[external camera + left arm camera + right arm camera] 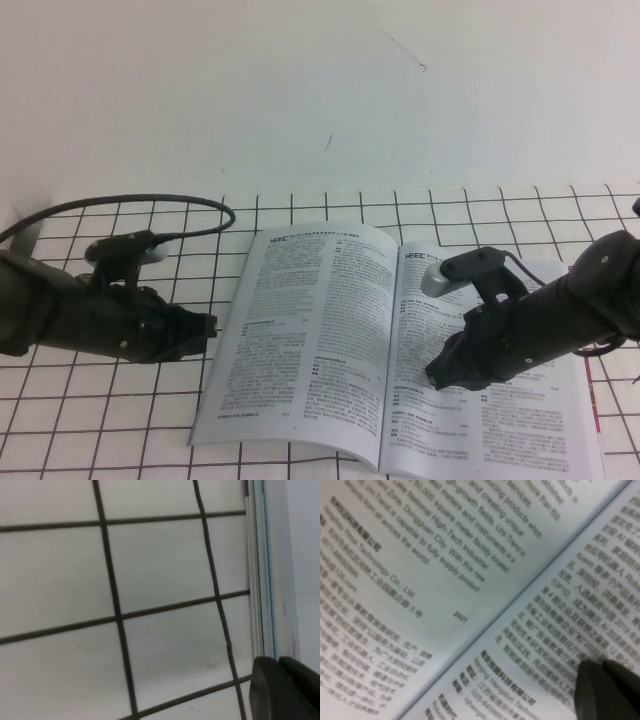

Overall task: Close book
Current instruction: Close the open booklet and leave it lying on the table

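An open book point(320, 340) with printed pages lies flat on the gridded table, its spine running front to back. My left gripper point(208, 326) is low over the table just left of the book's left edge, fingers shut with nothing between them; in the left wrist view the stacked page edges point(265, 580) show right beside it point(282, 666). My right gripper point(437, 378) rests on the right-hand page near the spine, shut and empty. The right wrist view shows it point(602, 667) against the text of the page point(445, 570).
The white table carries a black grid point(120, 420). A black cable point(150, 205) loops over the left arm. A pink-red cover edge point(594, 400) shows at the book's right side. A white wall stands behind the table.
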`<control>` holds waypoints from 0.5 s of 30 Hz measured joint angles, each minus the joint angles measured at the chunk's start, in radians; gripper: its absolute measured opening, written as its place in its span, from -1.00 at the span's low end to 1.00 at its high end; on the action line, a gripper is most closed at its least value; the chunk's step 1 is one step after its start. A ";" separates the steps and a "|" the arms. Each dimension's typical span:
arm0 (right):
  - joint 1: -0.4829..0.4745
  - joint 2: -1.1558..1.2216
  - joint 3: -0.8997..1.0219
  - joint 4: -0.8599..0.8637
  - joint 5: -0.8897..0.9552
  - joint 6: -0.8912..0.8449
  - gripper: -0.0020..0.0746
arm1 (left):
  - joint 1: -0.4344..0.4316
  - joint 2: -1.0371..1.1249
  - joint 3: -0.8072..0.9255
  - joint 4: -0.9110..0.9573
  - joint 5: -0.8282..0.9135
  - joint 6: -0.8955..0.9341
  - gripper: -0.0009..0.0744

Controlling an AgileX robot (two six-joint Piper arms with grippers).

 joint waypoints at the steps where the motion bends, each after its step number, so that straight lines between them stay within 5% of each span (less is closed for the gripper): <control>1: 0.000 0.000 0.000 0.000 0.000 0.002 -0.95 | -0.012 0.019 -0.004 0.005 -0.002 0.000 -0.99; 15: 0.000 0.002 0.000 0.002 0.000 0.009 -0.95 | -0.157 0.083 -0.017 -0.107 0.021 -0.022 -0.99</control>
